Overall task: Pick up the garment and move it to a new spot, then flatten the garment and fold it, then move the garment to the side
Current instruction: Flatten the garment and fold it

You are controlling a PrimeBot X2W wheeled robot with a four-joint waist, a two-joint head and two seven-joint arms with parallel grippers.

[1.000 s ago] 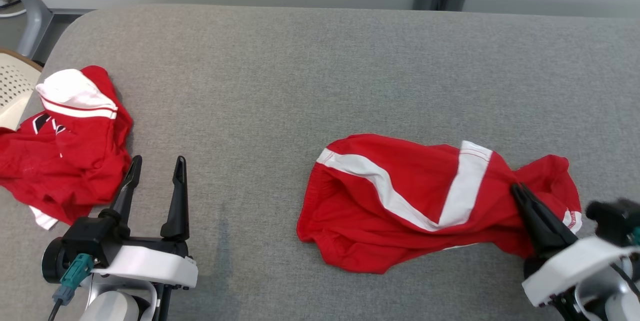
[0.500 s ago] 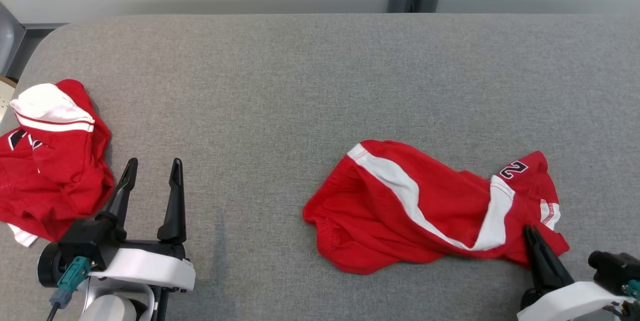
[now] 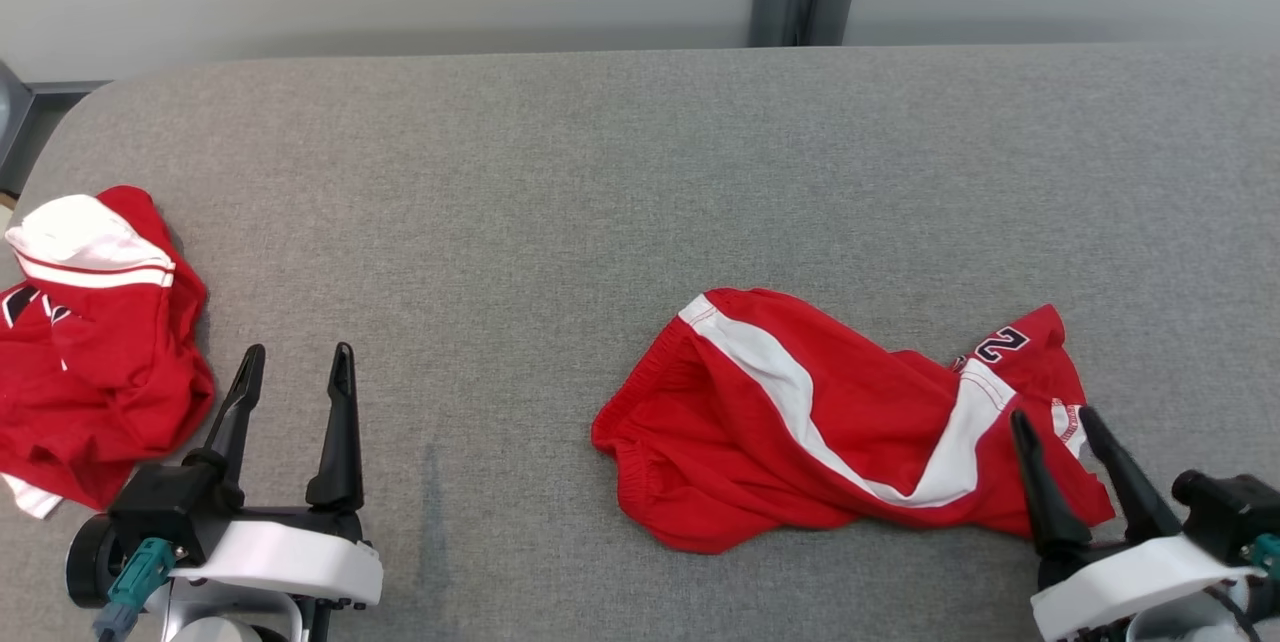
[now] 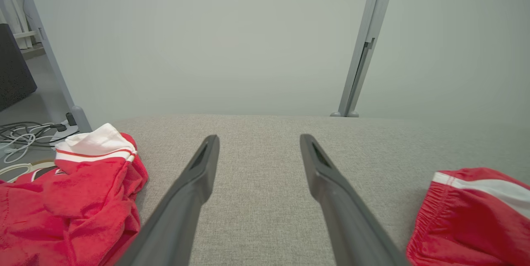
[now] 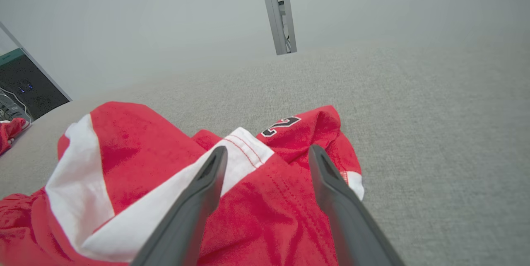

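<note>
Shorts down on the desk, crumpled; flattening and folding still ahead.
The red shorts with white stripes lie bunched on the near right part of the grey desk. The right pincer stands spread wide over their right end, clamping nothing; the left pincer gapes empty at the near left, beside a second red garment at the desk's left edge. Judging by the wrinkles, nothing is yet flattened, folded or set aside.
</note>
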